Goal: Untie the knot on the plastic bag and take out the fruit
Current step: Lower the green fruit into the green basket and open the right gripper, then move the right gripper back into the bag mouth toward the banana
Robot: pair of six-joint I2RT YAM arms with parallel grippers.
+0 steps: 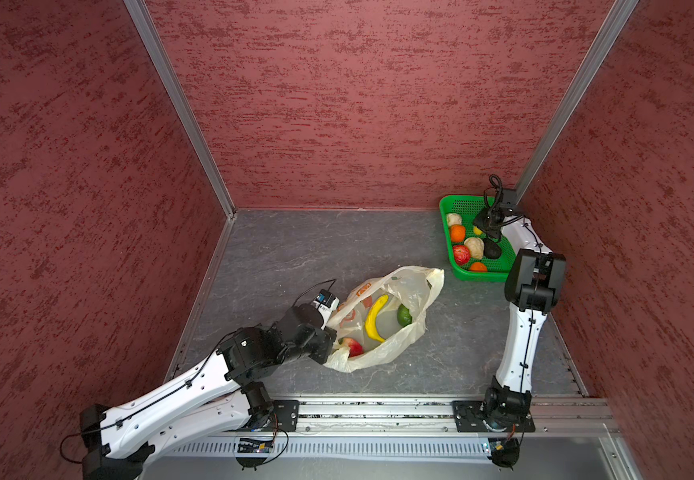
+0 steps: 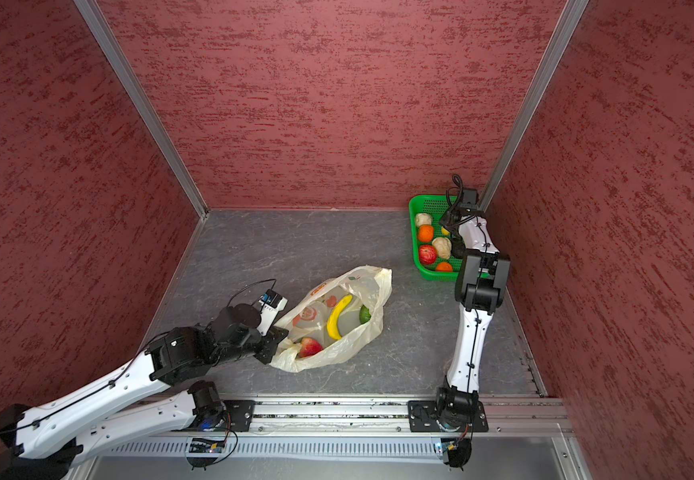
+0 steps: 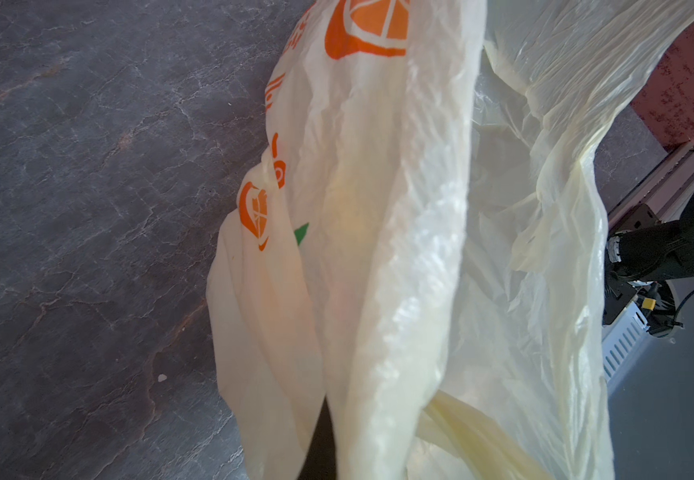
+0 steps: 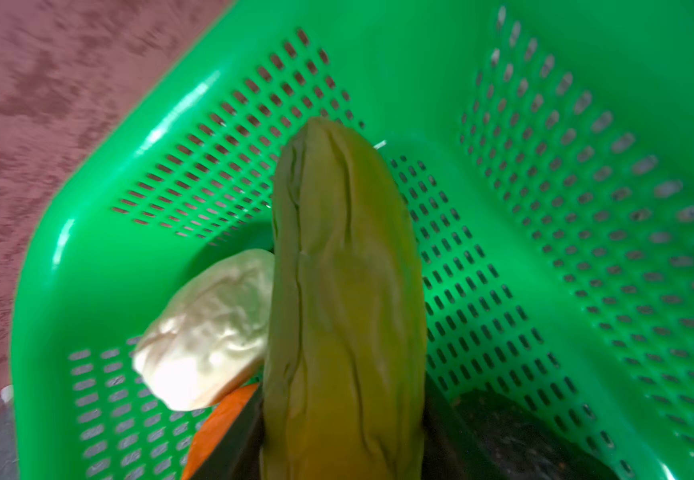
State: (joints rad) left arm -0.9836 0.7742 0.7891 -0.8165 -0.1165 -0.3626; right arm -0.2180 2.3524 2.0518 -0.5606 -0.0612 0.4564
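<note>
Grey marbled tabletop [image 1: 295, 257] lay between dark-red textured walls. At lower left of centre in both top views the left gripper [image 1: 332, 337] [image 2: 275, 338] sat at the left rim of the plastic bag [image 1: 413, 286], its jaws clenched on a fold of that thin plastic. The left wrist view showed the pale-yellow film [image 3: 399, 208], with its orange printed marks, bunching down toward the claw.

The bag lay mid-floor with its mouth gaping open. Inside it, from left to right, lay a red apple [image 1: 352, 346], a yellow banana [image 1: 375, 318] and a green round fruit [image 1: 404, 314].

Further right, against the back wall, stood a green mesh basket [image 1: 447, 208] close beside the bag's right corner. It held a cream lumpy piece [image 1: 454, 219], an orange [image 1: 457, 233] and a dark avocado [image 1: 492, 250] among other pieces.

The right gripper [image 1: 492, 237] hung down inside the basket, just above the avocado. Its wrist view, somewhat blurred, showed a yellow-green mango [image 4: 345, 291] standing between the jaws, which were parted about halfway; whether they pinched the mango or had let it go, I could not tell.
</note>
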